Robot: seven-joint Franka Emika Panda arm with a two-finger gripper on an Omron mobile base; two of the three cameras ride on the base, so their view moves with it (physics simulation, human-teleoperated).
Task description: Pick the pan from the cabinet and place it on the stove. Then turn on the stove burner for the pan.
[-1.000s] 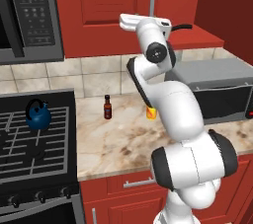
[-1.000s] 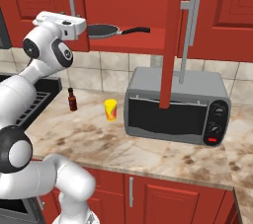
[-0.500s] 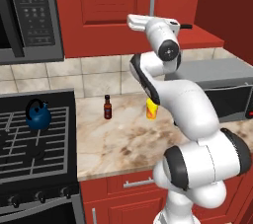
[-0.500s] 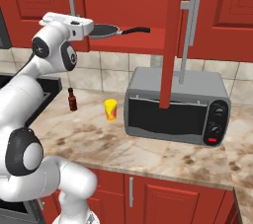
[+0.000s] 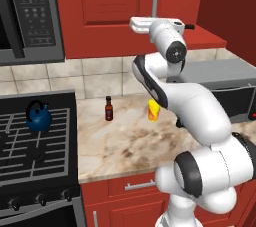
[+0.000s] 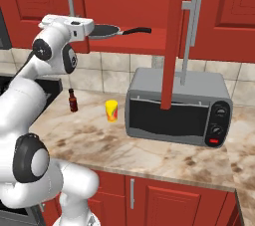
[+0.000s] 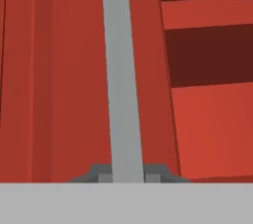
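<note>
So on the left the stove [image 5: 35, 146] sat with a little blue kettle [image 5: 38, 116] on its grates, then a small sauce bottle [image 5: 108, 108] and a yellow cup [image 6: 111, 110] on the bench [image 6: 149, 155]. Up top, the end effector [image 6: 87, 27] was at the cabinet door's bar handle, and the pan [image 6: 105, 31] sat on the open cabinet [image 6: 149, 6] shelf, handle pointing right. Toaster oven [image 6: 177, 108] was further right.

Pan [image 6: 105, 31]: shallow, dark grey, pale rim, sitting flat on the cabinet's red shelf, long black handle pointing right.
Cabinet [image 6: 149, 1]: red wall unit, panelled; one door swung open edge-on with its silver bar handle [image 6: 191, 31] out front, another bar handle [image 7: 121, 80] seen close up.
Stove [image 5: 35, 146]: black range at left, grid grates, round knobs along its front edge.
</note>
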